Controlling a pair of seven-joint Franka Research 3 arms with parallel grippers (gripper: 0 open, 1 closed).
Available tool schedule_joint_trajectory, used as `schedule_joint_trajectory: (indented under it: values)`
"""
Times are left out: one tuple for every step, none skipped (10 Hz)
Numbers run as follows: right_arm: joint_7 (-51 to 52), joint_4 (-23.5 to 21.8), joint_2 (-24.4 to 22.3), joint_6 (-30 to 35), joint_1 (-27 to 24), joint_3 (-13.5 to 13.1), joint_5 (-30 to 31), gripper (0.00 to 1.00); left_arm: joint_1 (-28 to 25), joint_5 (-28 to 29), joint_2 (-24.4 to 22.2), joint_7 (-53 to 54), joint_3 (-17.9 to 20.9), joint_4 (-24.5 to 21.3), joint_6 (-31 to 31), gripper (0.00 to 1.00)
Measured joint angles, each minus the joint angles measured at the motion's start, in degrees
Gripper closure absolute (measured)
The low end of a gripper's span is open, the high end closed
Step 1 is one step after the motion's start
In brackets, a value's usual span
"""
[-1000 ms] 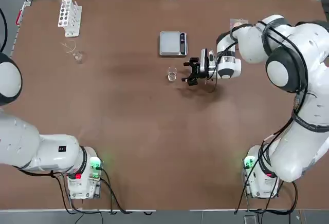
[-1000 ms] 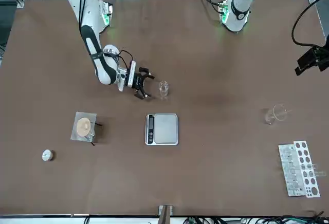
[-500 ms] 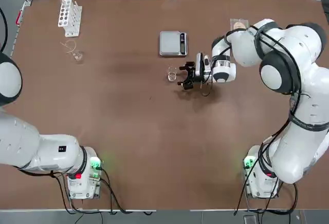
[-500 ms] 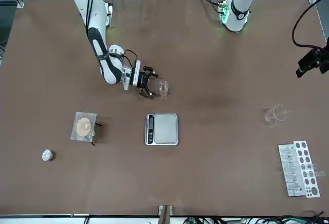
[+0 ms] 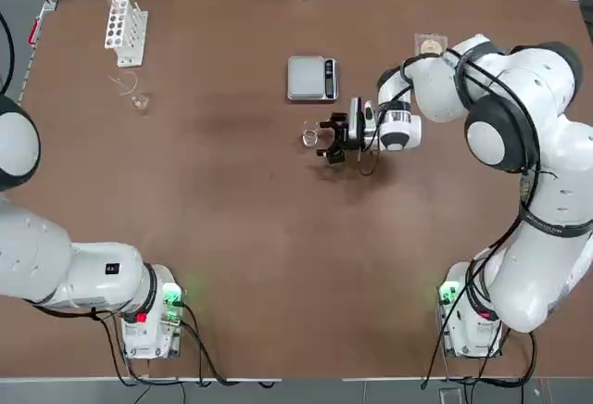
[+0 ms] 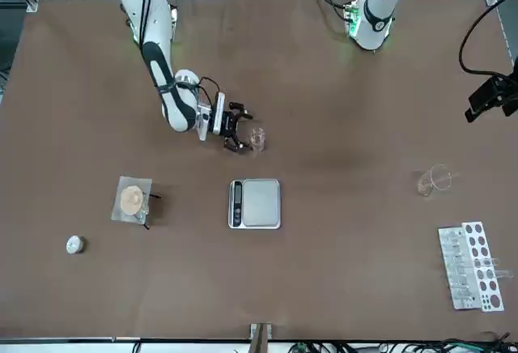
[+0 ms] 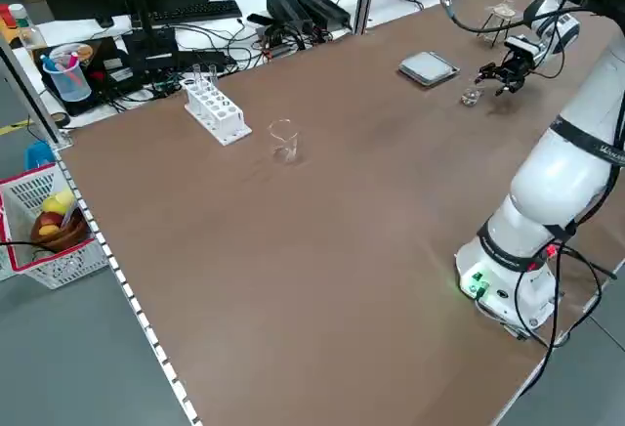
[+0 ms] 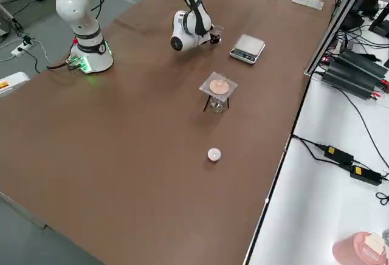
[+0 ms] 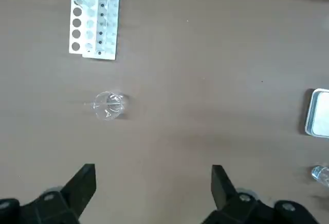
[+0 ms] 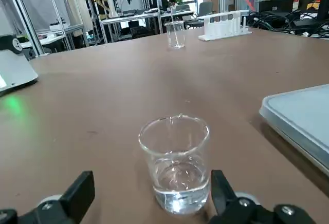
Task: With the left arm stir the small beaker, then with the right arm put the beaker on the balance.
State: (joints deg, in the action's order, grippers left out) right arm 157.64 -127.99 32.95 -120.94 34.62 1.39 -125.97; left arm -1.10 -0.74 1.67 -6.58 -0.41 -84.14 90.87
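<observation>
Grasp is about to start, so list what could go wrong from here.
1. The right gripper comes in level with open jaws at the small beaker; a finger could nudge the light glass and tip it.
2. The beaker holds liquid, so a bump or tilt may spill it.
3. The balance sits close by; swinging the beaker over could knock its edge.

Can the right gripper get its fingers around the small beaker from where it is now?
Probably yes. The right gripper sits low, level and open beside the small beaker, which stands upright just ahead of its fingers. Nothing lies between them; the balance stands off to one side.
</observation>
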Motion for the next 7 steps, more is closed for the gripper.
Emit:
schedule_joint_trajectory:
  values:
    - [0.0,0.3,0.3,0.0,0.3,0.0,0.0,0.0,0.0,0.0,0.0,0.0,0.0,0.0,0.0,0.0]
    - [0.0,0.7,0.8,0.0,0.7,0.0,-0.4,0.0,0.0,0.0,0.0,0.0,-0.1,0.0,0.0,0.0]
    - [0.1,1.2,1.1,-0.1,1.0,0.0,-1.0,0.0,0.1,0.0,0.0,0.0,-0.1,0.0,0.0,0.0]
    - [0.1,1.8,1.4,-0.2,1.3,0.0,-1.1,0.0,0.0,0.0,0.0,0.0,-0.1,0.0,0.0,0.0]
    - [0.1,2.4,1.9,-0.2,1.4,0.0,-1.1,0.0,0.0,0.0,0.0,0.0,-0.1,0.0,0.1,0.01]
    - [0.1,2.9,2.3,-0.3,1.7,0.0,-1.3,0.0,0.0,0.0,0.0,0.0,-0.1,0.0,0.1,0.0]
    - [0.1,3.2,2.5,-0.4,1.8,0.0,-1.5,0.0,-0.1,0.0,0.0,0.0,0.0,0.0,0.2,0.0]
